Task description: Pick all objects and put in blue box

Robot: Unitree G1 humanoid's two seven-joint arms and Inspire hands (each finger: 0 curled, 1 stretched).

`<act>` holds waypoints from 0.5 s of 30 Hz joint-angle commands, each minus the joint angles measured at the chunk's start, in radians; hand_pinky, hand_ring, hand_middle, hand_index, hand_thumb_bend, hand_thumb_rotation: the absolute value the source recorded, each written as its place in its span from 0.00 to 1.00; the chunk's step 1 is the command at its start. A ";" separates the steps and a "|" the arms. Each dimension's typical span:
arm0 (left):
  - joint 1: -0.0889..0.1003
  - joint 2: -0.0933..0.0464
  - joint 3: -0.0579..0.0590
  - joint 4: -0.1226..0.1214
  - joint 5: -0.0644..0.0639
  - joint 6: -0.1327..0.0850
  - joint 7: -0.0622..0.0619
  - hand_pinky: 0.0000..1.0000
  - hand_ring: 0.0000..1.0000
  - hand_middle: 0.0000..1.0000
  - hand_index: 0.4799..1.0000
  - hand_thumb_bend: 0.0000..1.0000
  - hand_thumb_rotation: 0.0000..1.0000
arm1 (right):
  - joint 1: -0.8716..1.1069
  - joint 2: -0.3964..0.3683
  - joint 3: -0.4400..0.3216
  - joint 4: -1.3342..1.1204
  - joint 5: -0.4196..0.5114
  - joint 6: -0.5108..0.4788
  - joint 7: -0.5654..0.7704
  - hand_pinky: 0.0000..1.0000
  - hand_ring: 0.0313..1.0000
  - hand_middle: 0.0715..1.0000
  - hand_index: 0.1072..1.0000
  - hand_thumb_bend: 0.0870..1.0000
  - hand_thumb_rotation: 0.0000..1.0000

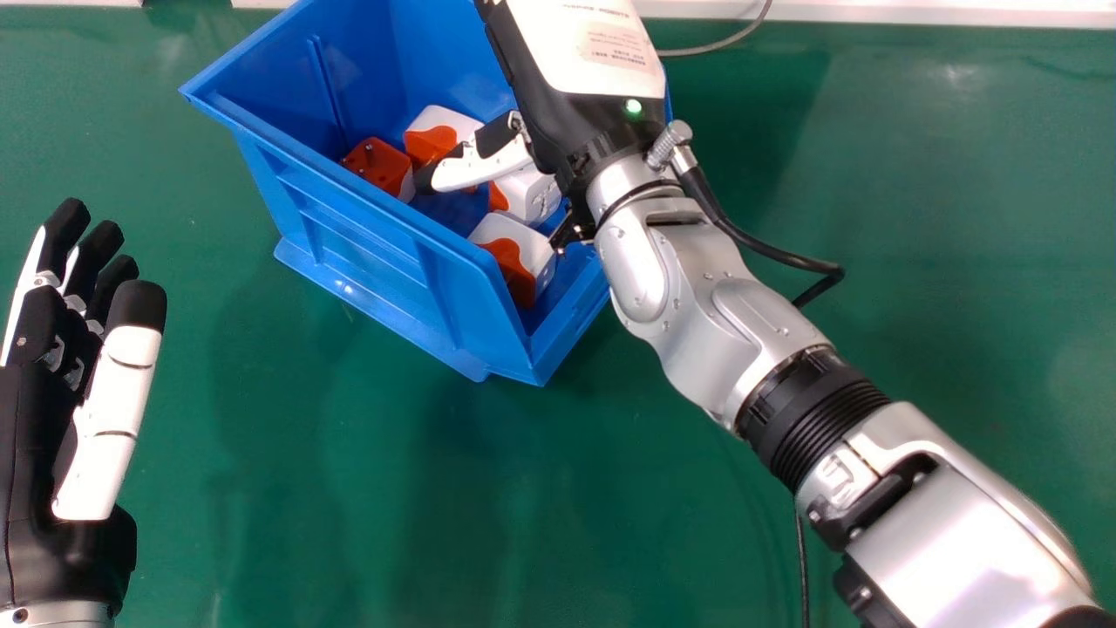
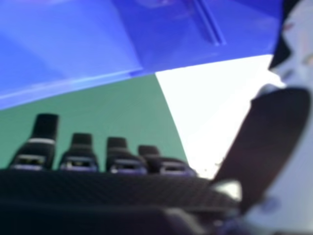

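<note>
1. Inside the blue box [image 1: 370, 253], orange-and-white blocks [image 1: 514, 231] lie below the right hand [image 1: 562, 131], around its thumb.
2. That hand's fingers look apart, gripping nothing.
3. Likely next: lifting clear over the right rim, which its forearm crosses.
4. The left hand [image 1: 109, 419] is well apart, leftward, open.

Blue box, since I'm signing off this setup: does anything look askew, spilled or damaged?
The blue box sits askew to the table edge behind it; orange-and-white blocks lie jumbled inside. Nothing visible looks spilled or damaged.
</note>
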 commanded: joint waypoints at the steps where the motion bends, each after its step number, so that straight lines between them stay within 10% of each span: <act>1: 0.002 0.002 0.006 -0.012 -0.004 -0.025 -0.001 0.87 0.92 0.93 0.87 0.69 0.68 | -0.011 -0.002 0.005 -0.034 -0.021 -0.001 -0.017 0.86 0.98 1.00 1.00 0.87 0.26; 15: 0.000 0.004 0.004 -0.014 0.011 -0.019 0.004 0.87 0.92 0.93 0.87 0.69 0.69 | 0.144 -0.051 0.013 -0.305 -0.065 -0.025 -0.059 0.82 0.95 0.99 0.97 0.86 0.24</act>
